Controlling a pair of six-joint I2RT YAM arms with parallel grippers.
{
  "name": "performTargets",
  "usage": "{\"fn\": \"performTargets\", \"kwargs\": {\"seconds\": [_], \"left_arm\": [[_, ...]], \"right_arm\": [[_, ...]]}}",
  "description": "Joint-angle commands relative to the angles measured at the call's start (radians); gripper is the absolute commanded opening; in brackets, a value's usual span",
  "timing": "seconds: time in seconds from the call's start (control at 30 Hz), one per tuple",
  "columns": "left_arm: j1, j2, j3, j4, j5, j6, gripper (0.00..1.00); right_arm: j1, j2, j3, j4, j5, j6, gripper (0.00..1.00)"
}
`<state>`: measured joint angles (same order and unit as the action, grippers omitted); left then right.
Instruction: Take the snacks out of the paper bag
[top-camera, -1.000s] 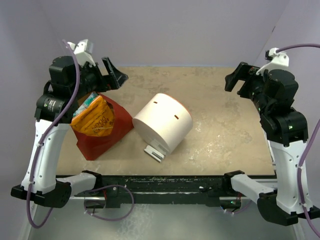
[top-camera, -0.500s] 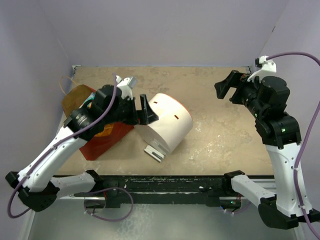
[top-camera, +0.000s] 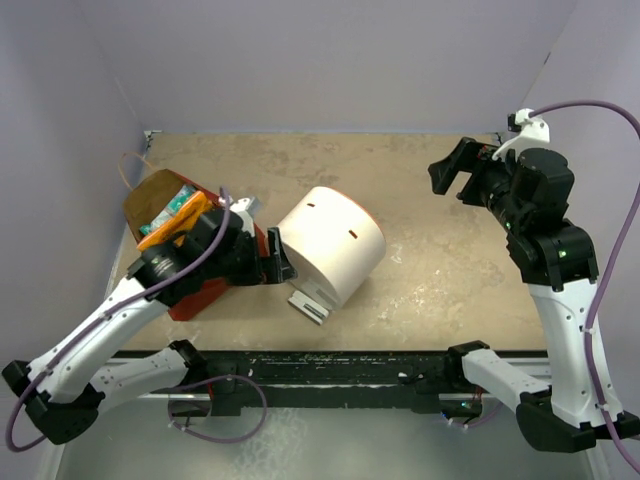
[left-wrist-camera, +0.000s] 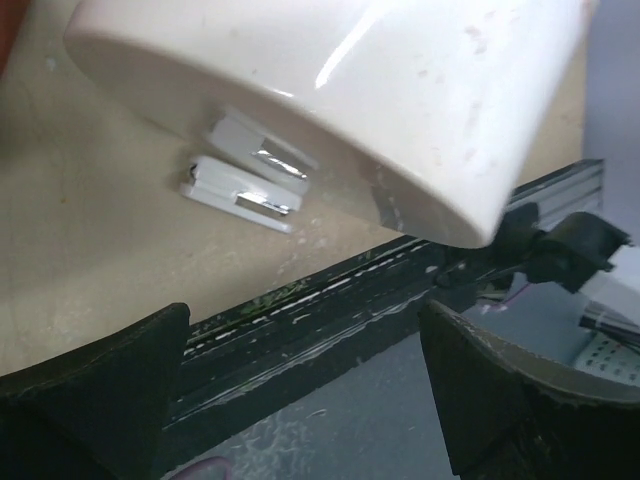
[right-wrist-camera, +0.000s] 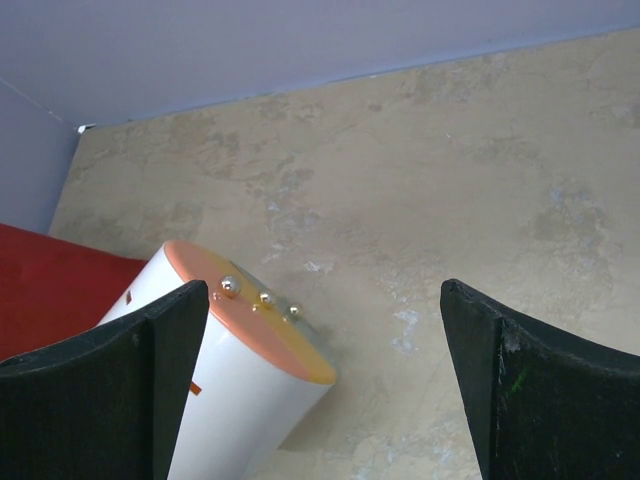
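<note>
on the left, the paper bag (top-camera: 147, 198) lies diagonally, mouth facing far-left.

A table (top-camera: 450, 250) with a mottled beige, stone-like top fills the middle of the scene, marked with pale whitish scuffs toward its right half. Plain lavender walls close it in on three sides: the back wall (top-camera: 330, 60), the left wall (top-camera: 50, 140) and the right wall (top-camera: 605, 70) (all bare and matte, meeting the top in clean seams). A black metal rail (top-camera: 340, 368) runs along the near edge, flecked with light specks. Below it lies a grey surface (top-camera: 340, 440). The light is soft and even, the shadows faint.
</note>
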<state>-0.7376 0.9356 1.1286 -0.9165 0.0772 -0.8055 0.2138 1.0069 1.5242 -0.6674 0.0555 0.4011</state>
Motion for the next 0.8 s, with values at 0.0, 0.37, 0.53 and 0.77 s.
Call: {"fn": "performTargets", "kwargs": {"seconds": [0.0, 0.37, 0.53, 0.77], "left_arm": [[-0.026, 0.047, -0.058, 0.073, -0.041, 0.06, 0.99], [-0.06, 0.189, -0.201, 0.293, -0.206, 0.059, 0.99], [-0.06, 0.329, -0.16, 0.409, -0.245, 0.087, 0.99], [-0.058, 0.488, -0.076, 0.536, -0.181, 0.166, 0.99]], "right_arm": [[0.002, -0.006, 0.006, 0.017, 0.026, 0.014, 1.0], [0.002, -0.002, 0.003, 0.006, 0.034, 0.022, 0.99], [0.002, 0.005, 0.011, 0.003, 0.039, 0.022, 1.0], [0.002, -0.009, -0.004, -0.019, 0.038, 0.035, 0.99]]}}
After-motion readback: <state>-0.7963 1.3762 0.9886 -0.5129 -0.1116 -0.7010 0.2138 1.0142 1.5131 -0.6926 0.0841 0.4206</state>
